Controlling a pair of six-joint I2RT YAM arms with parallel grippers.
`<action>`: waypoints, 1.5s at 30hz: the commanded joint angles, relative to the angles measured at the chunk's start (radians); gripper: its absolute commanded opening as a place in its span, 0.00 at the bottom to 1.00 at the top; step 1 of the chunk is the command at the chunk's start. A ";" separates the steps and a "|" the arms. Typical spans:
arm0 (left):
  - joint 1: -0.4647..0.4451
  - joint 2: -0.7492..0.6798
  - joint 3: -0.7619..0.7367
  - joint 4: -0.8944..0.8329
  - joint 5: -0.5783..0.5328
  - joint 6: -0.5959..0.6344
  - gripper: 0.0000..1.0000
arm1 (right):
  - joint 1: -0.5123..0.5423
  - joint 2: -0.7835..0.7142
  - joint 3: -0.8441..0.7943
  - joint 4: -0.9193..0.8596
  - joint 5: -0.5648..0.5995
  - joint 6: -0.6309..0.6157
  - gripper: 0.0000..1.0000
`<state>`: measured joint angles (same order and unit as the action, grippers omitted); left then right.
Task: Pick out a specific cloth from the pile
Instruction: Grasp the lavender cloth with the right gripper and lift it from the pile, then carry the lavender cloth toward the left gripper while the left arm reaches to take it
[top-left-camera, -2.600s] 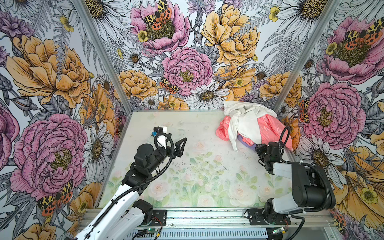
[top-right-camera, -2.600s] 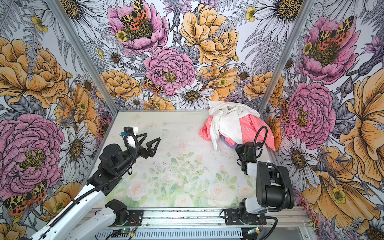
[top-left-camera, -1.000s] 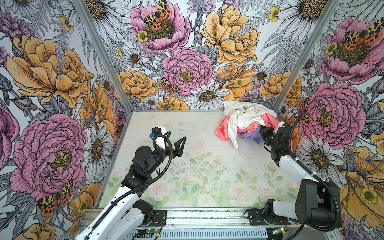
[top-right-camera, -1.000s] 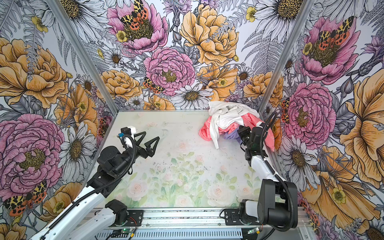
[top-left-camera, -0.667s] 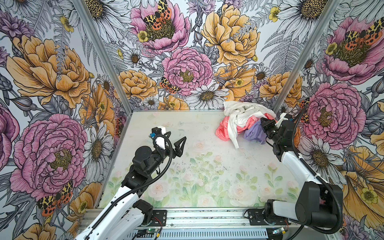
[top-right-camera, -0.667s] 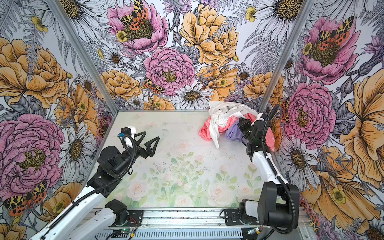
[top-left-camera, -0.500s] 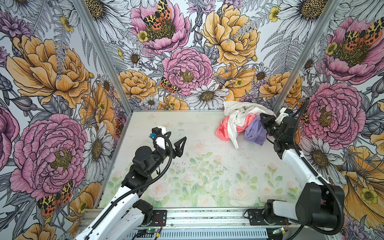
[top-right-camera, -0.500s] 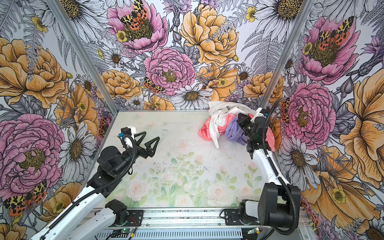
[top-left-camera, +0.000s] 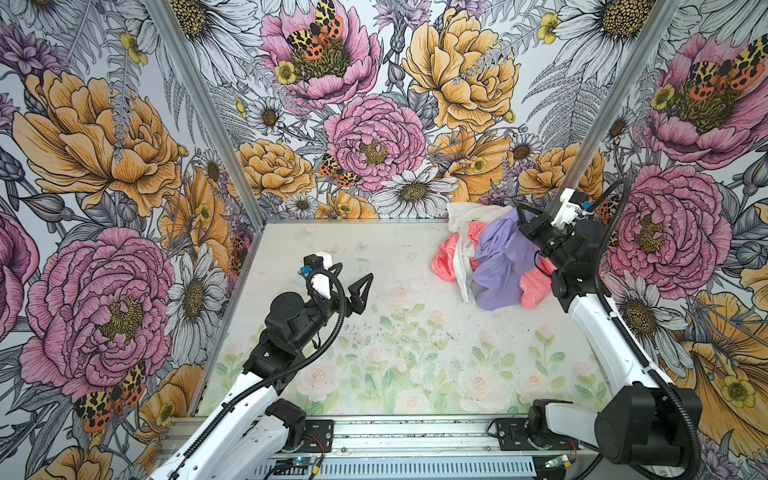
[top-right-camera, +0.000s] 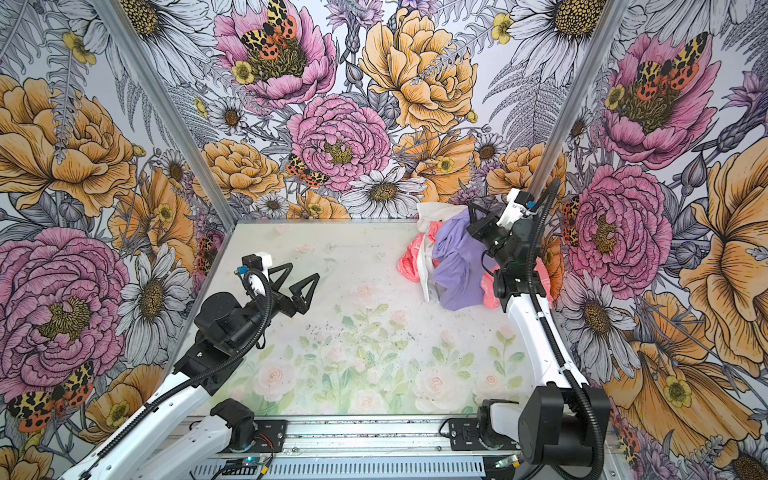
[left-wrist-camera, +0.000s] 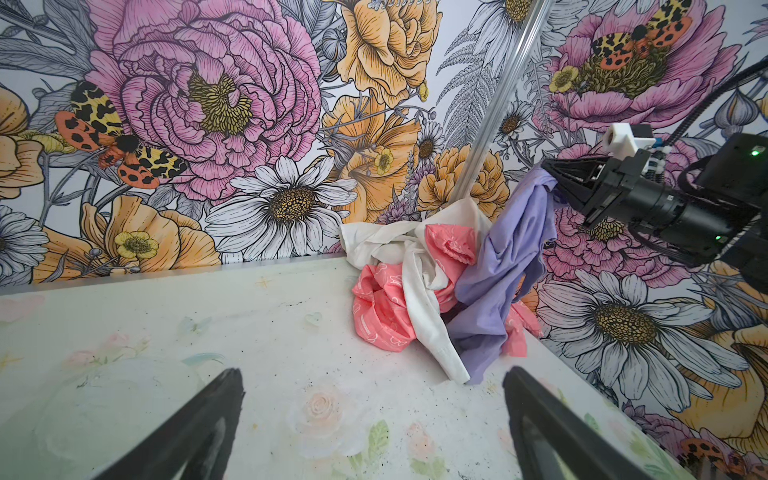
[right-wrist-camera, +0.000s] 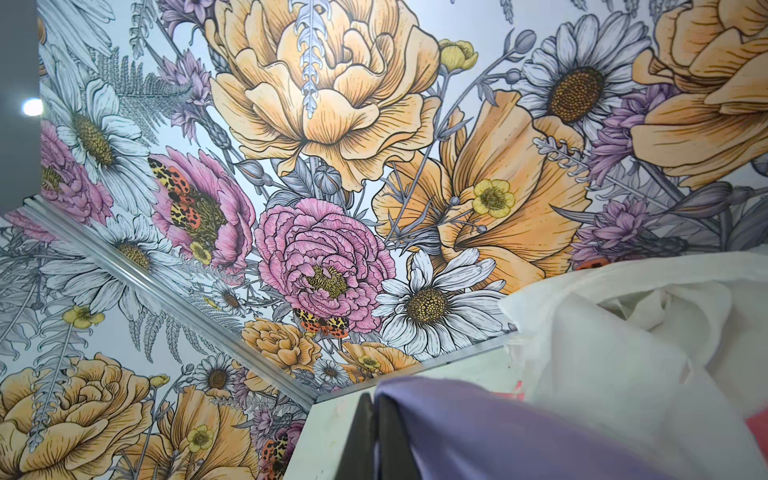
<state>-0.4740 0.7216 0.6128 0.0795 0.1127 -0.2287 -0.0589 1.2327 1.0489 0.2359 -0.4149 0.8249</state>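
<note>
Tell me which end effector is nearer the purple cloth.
Right. The right end effector is shut on the purple cloth's upper end, lifting it at the pile. The left end effector hangs open across the table, well apart from it.

Bright, even light fills the flower-papered booth in both top views, leaving only faint, soft shadows on the pale worktop (top-left-camera: 399, 332). The metal corner posts (top-right-camera: 573, 95) look straight, slanting outward toward the top. In the right wrist view a small white glare spot (right-wrist-camera: 32, 107) shows, and the nearest purple cloth (right-wrist-camera: 519, 436) and white garment (right-wrist-camera: 623, 353) are soft and out of focus.
</note>
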 joint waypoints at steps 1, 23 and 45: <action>-0.006 -0.001 -0.010 0.028 -0.009 0.005 0.99 | 0.016 -0.053 0.060 0.065 -0.018 -0.078 0.00; -0.008 0.033 -0.012 0.095 0.090 -0.006 0.99 | 0.240 0.004 0.257 -0.013 -0.140 -0.290 0.00; -0.009 -0.021 -0.044 0.115 0.002 -0.030 0.99 | 0.592 0.313 0.568 -0.083 -0.148 -0.390 0.00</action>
<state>-0.4759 0.7223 0.5861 0.1715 0.1570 -0.2375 0.5060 1.5112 1.5650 0.1310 -0.5549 0.4522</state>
